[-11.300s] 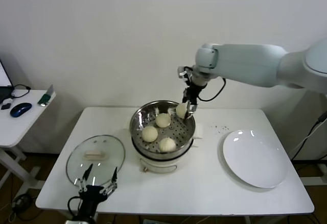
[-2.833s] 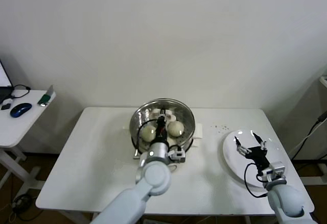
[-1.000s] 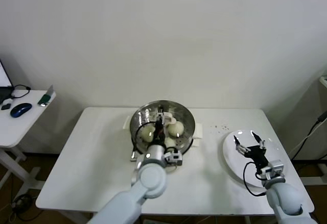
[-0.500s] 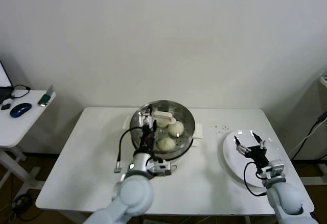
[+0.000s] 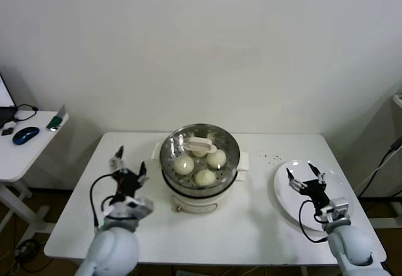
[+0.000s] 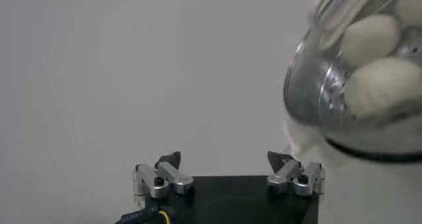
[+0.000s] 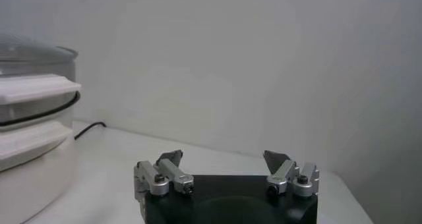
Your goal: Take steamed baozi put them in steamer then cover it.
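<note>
Steamer (image 5: 200, 185): you see it mid-table, the cover (image 5: 200, 153) seated on it, steamed baozi (image 5: 205, 177) visible through the glass.
Left gripper (image 5: 129, 174): your left arm is raised beside the pot, fingers pointing up and spread wide (nothing between them).
Right gripper (image 5: 306, 180): raised over the white plate (image 5: 326, 218), fingers apart, empty.

cover (image 5: 200, 144) on steamer (image 5: 200, 185), four baozi (image 5: 195, 164)

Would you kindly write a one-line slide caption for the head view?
Glass cover sits on the steamer over the baozi; left gripper and right gripper open, either side.
</note>
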You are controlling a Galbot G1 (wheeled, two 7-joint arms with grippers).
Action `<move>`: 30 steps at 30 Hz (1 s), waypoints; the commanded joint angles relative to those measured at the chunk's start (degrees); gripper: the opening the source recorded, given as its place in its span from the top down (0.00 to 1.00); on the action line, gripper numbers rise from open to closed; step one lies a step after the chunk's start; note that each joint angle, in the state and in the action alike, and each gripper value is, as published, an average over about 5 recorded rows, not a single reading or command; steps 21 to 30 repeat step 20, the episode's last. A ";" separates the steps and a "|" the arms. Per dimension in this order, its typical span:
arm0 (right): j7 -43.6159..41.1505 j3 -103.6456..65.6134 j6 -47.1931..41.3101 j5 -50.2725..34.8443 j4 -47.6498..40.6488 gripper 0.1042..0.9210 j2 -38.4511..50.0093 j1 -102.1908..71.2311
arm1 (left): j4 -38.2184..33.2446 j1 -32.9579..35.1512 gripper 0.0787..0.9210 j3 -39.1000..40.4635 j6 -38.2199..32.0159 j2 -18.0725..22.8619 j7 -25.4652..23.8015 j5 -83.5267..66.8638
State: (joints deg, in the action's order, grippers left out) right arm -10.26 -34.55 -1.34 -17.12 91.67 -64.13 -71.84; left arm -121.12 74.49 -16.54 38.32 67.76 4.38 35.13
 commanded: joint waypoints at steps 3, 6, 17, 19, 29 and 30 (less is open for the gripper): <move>-0.80 -0.72 2.00 -0.09 1.01 0.12 -1.02 -1.13 | 10.48 11.53 0.12 -24.66 -46.67 5.63 2.86 -47.71; -1.08 -1.01 2.38 -0.46 1.25 0.12 -1.40 -1.67 | 13.91 11.39 0.12 -25.35 -48.46 6.63 0.90 -49.47; -1.89 -1.32 2.98 -1.44 2.12 0.12 -1.69 -2.61 | 17.18 12.01 0.12 -24.06 -49.01 6.96 -0.92 -45.30; -1.94 -1.38 3.00 -1.42 2.16 0.12 -1.72 -2.65 | 16.98 12.03 0.12 -24.25 -48.86 6.84 -1.30 -45.23; -1.95 -1.40 3.01 -1.42 2.15 0.12 -1.75 -2.65 | 16.90 12.05 0.12 -24.32 -48.84 6.79 -1.39 -45.20; -1.95 -1.40 3.01 -1.42 2.15 0.12 -1.75 -2.65 | 16.90 12.05 0.12 -24.32 -48.84 6.79 -1.39 -45.20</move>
